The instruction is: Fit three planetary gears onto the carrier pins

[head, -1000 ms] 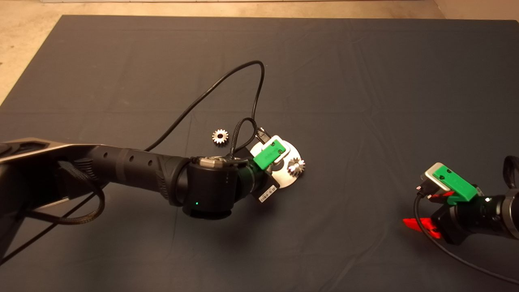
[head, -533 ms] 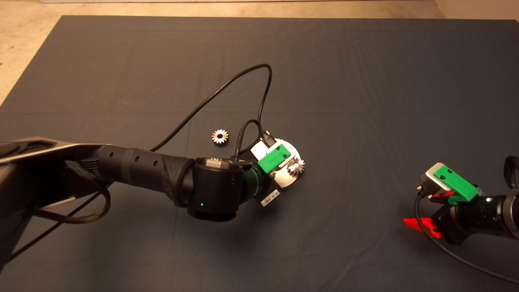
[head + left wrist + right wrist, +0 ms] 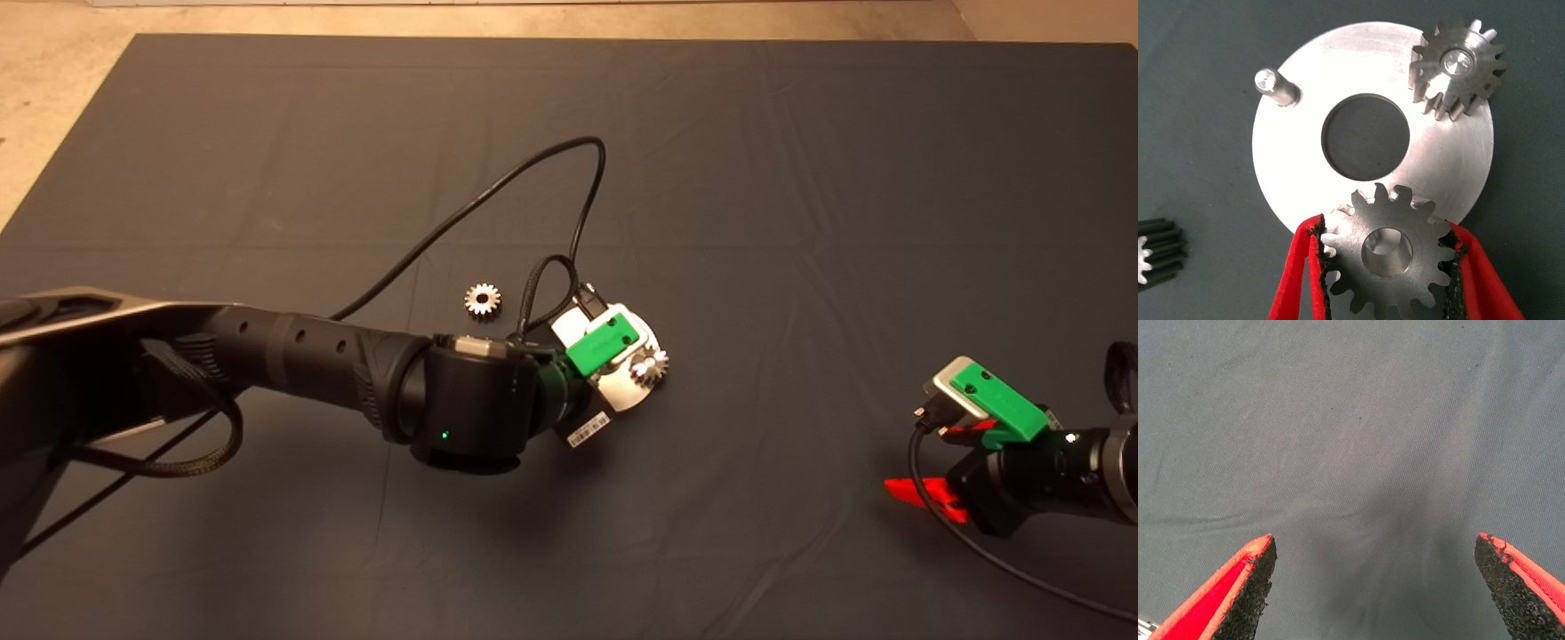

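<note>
Left gripper [image 3: 1388, 267] clamps a planetary gear [image 3: 1388, 257] at the carrier plate [image 3: 1298, 193] rim mid-mat, hidden from overhead. One gear [image 3: 1458, 67] sits pinned; another [image 3: 483, 300] lies loose. Right gripper [image 3: 1375, 587] gapes, parked by the mat's right edge.

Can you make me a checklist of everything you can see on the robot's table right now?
Surface: dark mat, wrinkled.
Job's things: round plate; one gear on a pin; bare pin; held gear over the plate's edge; spare gear on the mat.
Clutter: nothing seen.
Grippers: left gripper shut on held gear; right gripper parked at lower right, jaws open.
Cables: black cable looping over the mat.
Surroundings: beige floor.
</note>
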### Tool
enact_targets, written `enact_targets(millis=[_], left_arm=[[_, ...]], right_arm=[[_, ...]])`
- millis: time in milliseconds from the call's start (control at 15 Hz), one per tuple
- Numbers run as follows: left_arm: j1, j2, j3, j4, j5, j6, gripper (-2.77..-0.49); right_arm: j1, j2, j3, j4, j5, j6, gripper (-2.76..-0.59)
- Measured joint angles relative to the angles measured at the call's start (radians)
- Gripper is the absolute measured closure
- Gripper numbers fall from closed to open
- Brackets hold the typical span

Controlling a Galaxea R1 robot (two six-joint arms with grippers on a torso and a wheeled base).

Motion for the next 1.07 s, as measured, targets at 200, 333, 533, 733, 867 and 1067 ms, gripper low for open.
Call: enact_targets(millis=[200, 333, 533, 733, 867, 1067], left_arm=[[-0.001, 0.0, -0.008, -0.01, 0.0, 0.011, -0.67], [-0.001, -0.001, -0.014, -0.01, 0.0, 0.011, -0.67], [-0.001, -0.011, -0.015, -0.01, 0.0, 0.011, -0.67], [-0.001, -0.012, -0.017, -0.01, 0.001, 0.011, -0.67], [-0.001, -0.014, -0.017, -0.01, 0.0, 0.012, -0.67], [-0.001, -0.014, -0.017, -0.01, 0.001, 0.012, -0.67]], right_arm=[[0.0, 0.0, 0.0, 0.0, 0.0, 0.0, -2.2], [0.0, 0.0, 0.0, 0.0, 0.0, 0.0, -2.2], [0.0, 0.0, 0.0, 0.0, 0.0, 0.0, -2.2], [0.0, 0.0, 0.0, 0.0, 0.0, 0.0, -2.2], [0.0, 0.0, 0.0, 0.0, 0.0, 0.0, -2.2], [0.0, 0.0, 0.0, 0.0, 0.0, 0.0, -2.2]])
